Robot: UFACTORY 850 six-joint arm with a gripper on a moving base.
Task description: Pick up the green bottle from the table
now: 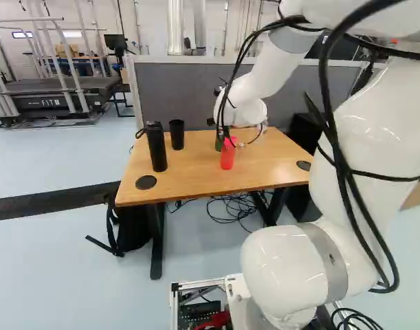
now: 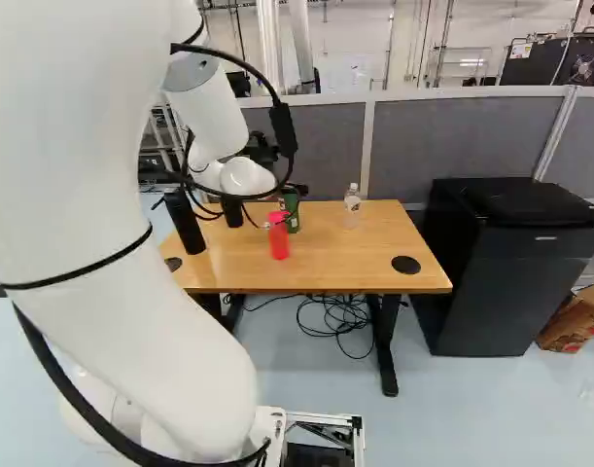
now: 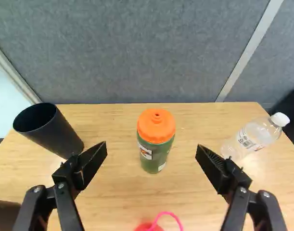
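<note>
Evidently a squeeze type: green sports bottle, orange screw lid, upright on the bench toward its far side. Walls probably smooth, slightly yielding; contents unseen, so weight uncertain, likely light to moderate; low breakage risk. Preferred hold: green body below lid, moderate squeeze; a lid grip might twist or slip.

Hand released, 2 fingers spread, bottle ahead between them, untouched.

Neighbours: red bottle on the base side, pink loop on top, a possible snag during approach; black tumbler and clear plastic bottle to either side. Bench top wooden, flat. Grey partition behind; black cabinet beside bench, at the right of the right base view.
</note>
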